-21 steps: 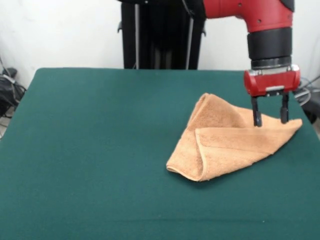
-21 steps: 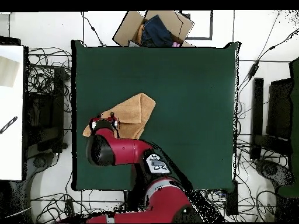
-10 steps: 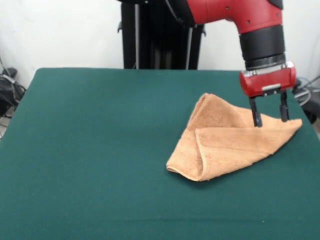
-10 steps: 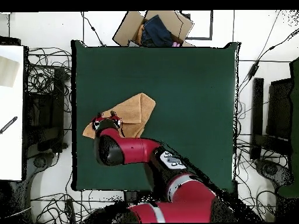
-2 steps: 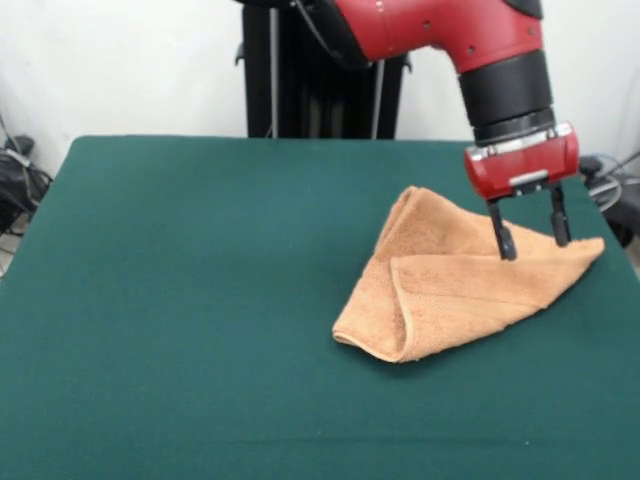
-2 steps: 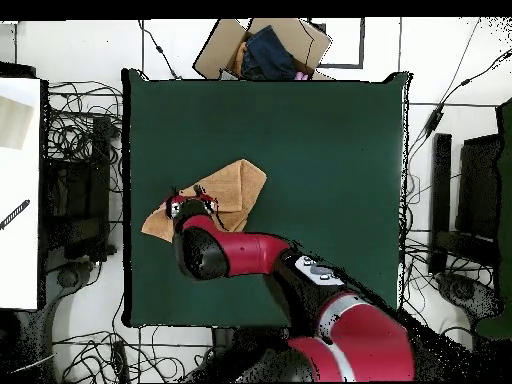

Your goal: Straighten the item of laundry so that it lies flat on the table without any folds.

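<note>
Leftward since the earlier frame, the gripper (image 5: 529, 243) now hovers with fingers spread, empty, over the towel (image 5: 455, 285), which lies folded double at right of the table (image 5: 180, 280); unfolding remains.

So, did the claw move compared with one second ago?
Yes. In the front view the claw shifted left over the towel, away from its right corner, and tilted. The towel lies unchanged.
</note>
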Robot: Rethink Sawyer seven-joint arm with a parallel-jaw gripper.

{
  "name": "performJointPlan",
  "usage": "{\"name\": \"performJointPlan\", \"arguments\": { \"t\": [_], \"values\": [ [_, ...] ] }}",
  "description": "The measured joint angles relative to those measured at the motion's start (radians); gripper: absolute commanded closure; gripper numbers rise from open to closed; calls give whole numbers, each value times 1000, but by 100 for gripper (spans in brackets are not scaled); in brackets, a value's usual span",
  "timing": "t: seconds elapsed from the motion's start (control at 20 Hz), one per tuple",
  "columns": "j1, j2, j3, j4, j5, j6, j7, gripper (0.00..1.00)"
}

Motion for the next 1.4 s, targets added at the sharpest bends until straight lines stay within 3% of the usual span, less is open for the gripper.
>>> {"name": "performJointPlan", "arguments": {
  "t": [0.3,1.4],
  "values": [
    [-80,5,48,14,-22,31,0,0],
    [-152,5,120,39,-68,59,0,0]
  ]
}}
